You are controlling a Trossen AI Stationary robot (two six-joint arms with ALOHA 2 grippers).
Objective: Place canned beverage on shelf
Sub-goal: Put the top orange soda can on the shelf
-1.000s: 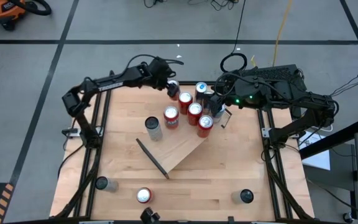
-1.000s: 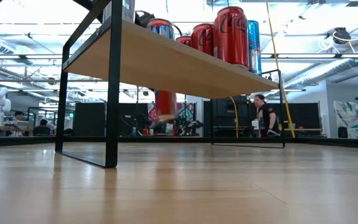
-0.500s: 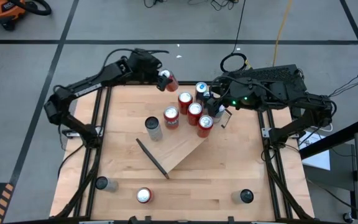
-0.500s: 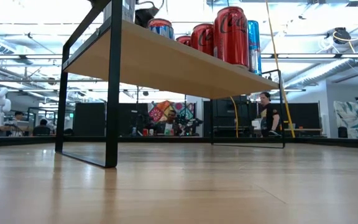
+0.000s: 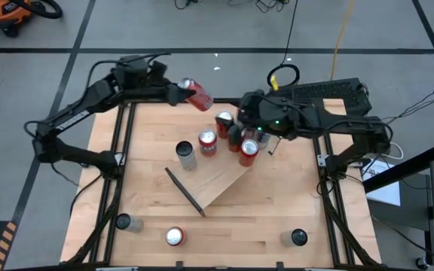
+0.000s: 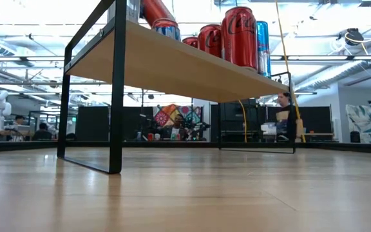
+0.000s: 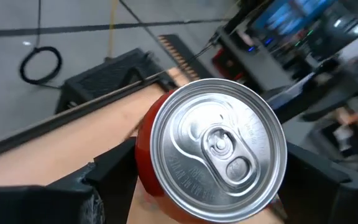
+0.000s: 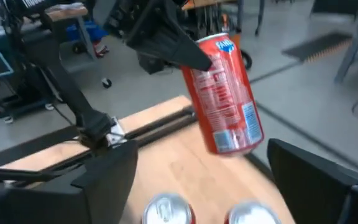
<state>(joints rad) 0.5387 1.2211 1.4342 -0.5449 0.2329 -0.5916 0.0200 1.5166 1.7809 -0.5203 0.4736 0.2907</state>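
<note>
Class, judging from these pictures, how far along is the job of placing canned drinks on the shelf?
Done: several cans already stand on the shelf, including a red can. In hand: the left claw holds a red can tilted in the air beyond the shelf's far end. Left: three cans stand on the table, one red-topped.
</note>
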